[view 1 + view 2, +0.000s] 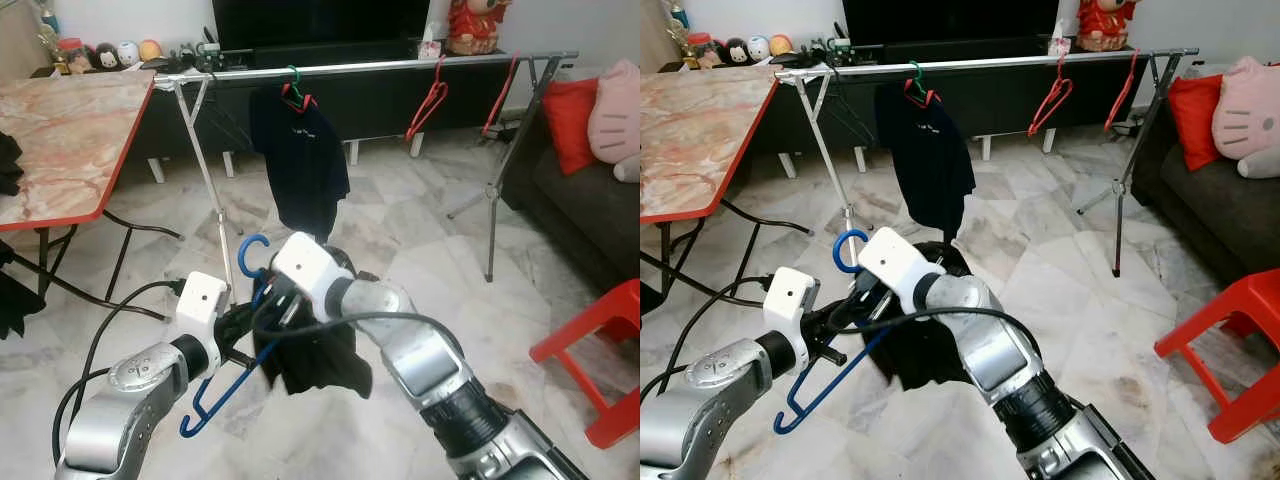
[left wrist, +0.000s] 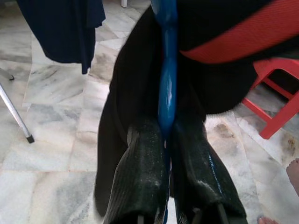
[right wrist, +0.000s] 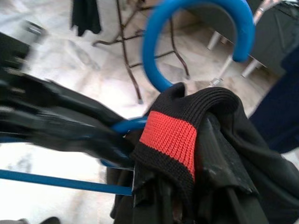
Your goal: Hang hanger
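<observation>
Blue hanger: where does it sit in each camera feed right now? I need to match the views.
Left eye view: blue hanger low centre, between both grippers.
Right eye view: hook left of centre.
Left wrist view: blue bar running up from the left gripper's fingers.
Right wrist view: hook at top.
Shared landmark: the black garment draped on it.

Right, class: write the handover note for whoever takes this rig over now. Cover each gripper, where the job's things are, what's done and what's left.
Left gripper: shut on the blue hanger.
Right gripper: at the hanger's neck, in the black garment; fingers hidden.
The garment is bunched on the hanger, low in front of the robot.
The clothes rail stands ahead, already carrying a dark shirt and two red hangers.
Done: hanger picked up.
Left: hook it on the rail.
</observation>
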Tool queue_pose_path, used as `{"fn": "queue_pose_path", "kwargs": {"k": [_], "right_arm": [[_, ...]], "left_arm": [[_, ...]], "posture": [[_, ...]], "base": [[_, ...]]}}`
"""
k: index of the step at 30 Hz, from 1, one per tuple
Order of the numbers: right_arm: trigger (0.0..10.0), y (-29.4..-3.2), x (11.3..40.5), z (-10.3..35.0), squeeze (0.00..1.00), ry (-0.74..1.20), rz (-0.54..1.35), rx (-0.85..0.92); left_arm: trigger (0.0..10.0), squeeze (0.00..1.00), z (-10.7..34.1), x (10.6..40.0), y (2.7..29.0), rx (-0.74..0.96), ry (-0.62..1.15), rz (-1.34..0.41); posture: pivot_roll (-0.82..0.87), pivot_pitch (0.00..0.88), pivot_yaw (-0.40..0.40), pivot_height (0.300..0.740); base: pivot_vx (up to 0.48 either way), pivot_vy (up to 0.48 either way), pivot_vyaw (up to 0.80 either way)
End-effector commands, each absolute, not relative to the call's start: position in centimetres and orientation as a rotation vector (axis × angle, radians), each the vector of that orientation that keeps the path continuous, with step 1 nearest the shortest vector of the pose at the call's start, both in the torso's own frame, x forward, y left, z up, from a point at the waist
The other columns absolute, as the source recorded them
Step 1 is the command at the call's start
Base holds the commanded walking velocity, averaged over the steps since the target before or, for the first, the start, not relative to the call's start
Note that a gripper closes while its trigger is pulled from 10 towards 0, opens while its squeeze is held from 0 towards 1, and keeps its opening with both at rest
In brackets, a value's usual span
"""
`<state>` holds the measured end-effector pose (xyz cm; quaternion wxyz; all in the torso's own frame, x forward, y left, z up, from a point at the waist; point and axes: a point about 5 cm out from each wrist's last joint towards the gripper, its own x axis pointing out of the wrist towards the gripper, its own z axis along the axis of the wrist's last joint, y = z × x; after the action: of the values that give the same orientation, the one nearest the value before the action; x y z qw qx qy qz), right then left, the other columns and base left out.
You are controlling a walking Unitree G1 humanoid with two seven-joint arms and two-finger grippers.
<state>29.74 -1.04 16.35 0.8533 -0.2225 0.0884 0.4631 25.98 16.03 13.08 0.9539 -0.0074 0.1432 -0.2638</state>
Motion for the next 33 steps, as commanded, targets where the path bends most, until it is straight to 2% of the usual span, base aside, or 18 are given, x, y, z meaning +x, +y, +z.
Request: {"fn": "queue_pose_path", "kwargs": {"k": [1, 6, 12, 14, 18, 20, 23, 29, 33], "right_arm": [[10.0, 1.1, 27.5, 17.6, 0.0, 0.112, 1.158, -0.451], [10.0, 1.3, 25.4, 17.4, 0.0, 0.098, 1.327, -0.512], [10.0, 0.8, 24.5, 17.2, 0.0, 0.099, 1.396, -0.54], [10.0, -0.7, 27.4, 16.8, 0.0, 0.154, 1.177, -0.552], [10.0, -2.9, 30.7, 16.7, 0.0, 0.2, 0.927, -0.543], [10.0, -3.7, 31.5, 16.6, 0.0, 0.21, 0.864, -0.562], [10.0, -4.6, 32.3, 16.4, 0.0, 0.229, 0.829, -0.554], [10.0, -4.5, 32.4, 16.3, 0.0, 0.22, 0.849, -0.562], [10.0, -3.1, 31.1, 16.5, 0.0, 0.2, 0.96, -0.509]], "left_arm": [[10.0, 0.0, 13.4, 26.2, 15.6, -0.017, 0.275, -0.55], [10.0, 0.0, 13.4, 26.3, 15.6, -0.019, 0.273, -0.549], [10.0, 0.0, 13.2, 26.4, 15.7, -0.02, 0.273, -0.527], [10.0, 0.0, 13.2, 26.4, 15.9, -0.019, 0.271, -0.513], [10.0, 0.0, 13.2, 26.2, 16.0, -0.016, 0.277, -0.518], [10.0, 0.0, 13.1, 26.2, 16.0, -0.016, 0.279, -0.519], [10.0, 0.0, 13.1, 26.2, 16.0, -0.016, 0.279, -0.517], [10.0, 0.0, 13.1, 26.2, 16.1, -0.017, 0.279, -0.516], [10.0, 0.0, 13.1, 26.3, 16.0, -0.019, 0.276, -0.517]], "posture": [[-0.1, 0.0, 0.001, 0.74], [-0.1, 0.0, 0.001, 0.74], [-0.1, 0.0, -0.001, 0.74], [-0.1, 0.0, -0.003, 0.74], [-0.1, 0.0, -0.002, 0.74], [-0.1, 0.0, -0.002, 0.74], [-0.1, 0.0, -0.002, 0.74], [-0.1, 0.0, -0.002, 0.74], [-0.1, 0.0, 0.002, 0.74]], "base": [[0.0, 0.0, 0.0], [0.0, 0.0, 0.0], [0.0, 0.0, 0.0], [0.0, 0.0, 0.0], [0.0, 0.0, 0.0], [0.0, 0.0, 0.0], [0.0, 0.0, 0.0], [0.0, 0.0, 0.0], [0.0, 0.0, 0.0]]}}
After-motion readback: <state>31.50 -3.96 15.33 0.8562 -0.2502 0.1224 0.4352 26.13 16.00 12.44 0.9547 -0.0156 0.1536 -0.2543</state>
